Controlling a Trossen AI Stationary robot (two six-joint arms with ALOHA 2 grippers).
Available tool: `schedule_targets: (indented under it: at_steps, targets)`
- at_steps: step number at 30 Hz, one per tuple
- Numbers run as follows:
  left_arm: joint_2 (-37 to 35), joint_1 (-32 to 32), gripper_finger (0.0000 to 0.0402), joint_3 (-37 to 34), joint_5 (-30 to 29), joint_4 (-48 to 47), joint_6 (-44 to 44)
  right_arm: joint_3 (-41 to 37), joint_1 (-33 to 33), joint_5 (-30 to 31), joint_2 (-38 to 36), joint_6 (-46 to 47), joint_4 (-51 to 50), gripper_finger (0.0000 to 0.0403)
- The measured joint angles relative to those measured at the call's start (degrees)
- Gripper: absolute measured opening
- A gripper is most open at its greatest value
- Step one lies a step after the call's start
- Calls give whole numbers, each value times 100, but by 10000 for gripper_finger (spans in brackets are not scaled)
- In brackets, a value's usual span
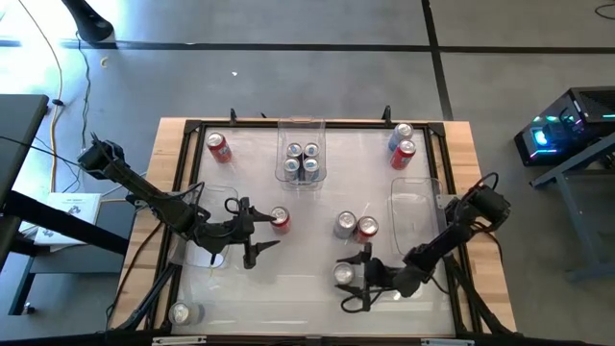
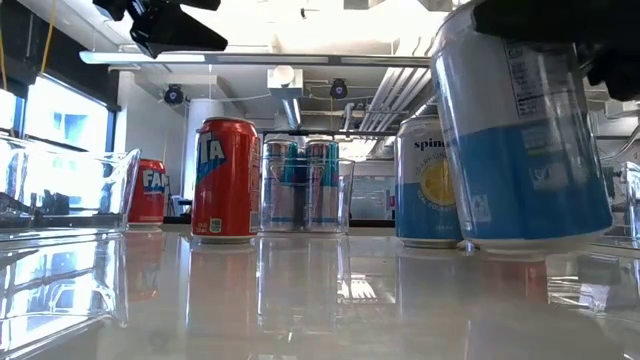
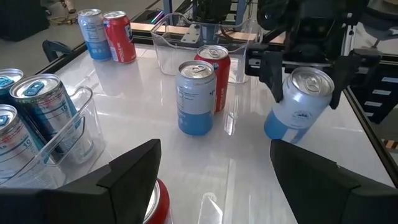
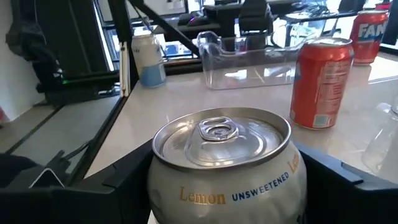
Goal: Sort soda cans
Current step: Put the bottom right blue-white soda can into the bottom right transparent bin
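Note:
My right gripper [image 1: 348, 279] is shut on a silver-and-blue soda can [image 3: 297, 107] near the table's front, right of centre. My left gripper [image 1: 261, 232] hangs open above the table at centre left. A red can [image 1: 280, 219] stands just past its far finger, untouched. A silver-blue can [image 3: 195, 98] and a red can [image 3: 214, 71] stand together at mid table. Several blue-silver cans [image 1: 301, 161] stand in a clear bin at the far centre. A red can [image 1: 219, 147] stands far left, and a blue and red pair [image 1: 403, 144] far right. My right gripper pinches the can's upper wall [image 3: 303, 94], just below the top rim, between its two fingers [image 3: 271, 74], one on each side. The fingers come nearly level from the table's right. The can is tilted; whether its bottom touches the table I cannot tell.
Clear plastic bins lie at the table's left [image 1: 217, 197] and right [image 1: 415, 204]. One more can [image 1: 180, 313] stands at the near left corner. A black frame [image 1: 192, 135] runs round the white table top. Bare surface lies along the near edge at centre.

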Motion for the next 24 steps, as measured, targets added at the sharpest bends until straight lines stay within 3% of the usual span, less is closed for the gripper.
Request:
schedule_targets:
  at_steps: [9,24]
  targets:
    - [0,0,296,2,0,0,-49,15,-18,-130,-19,569,-557,292]
    - [0,0,296,2,2,0,-52,17,-15,-214,-21,799,-610,308]
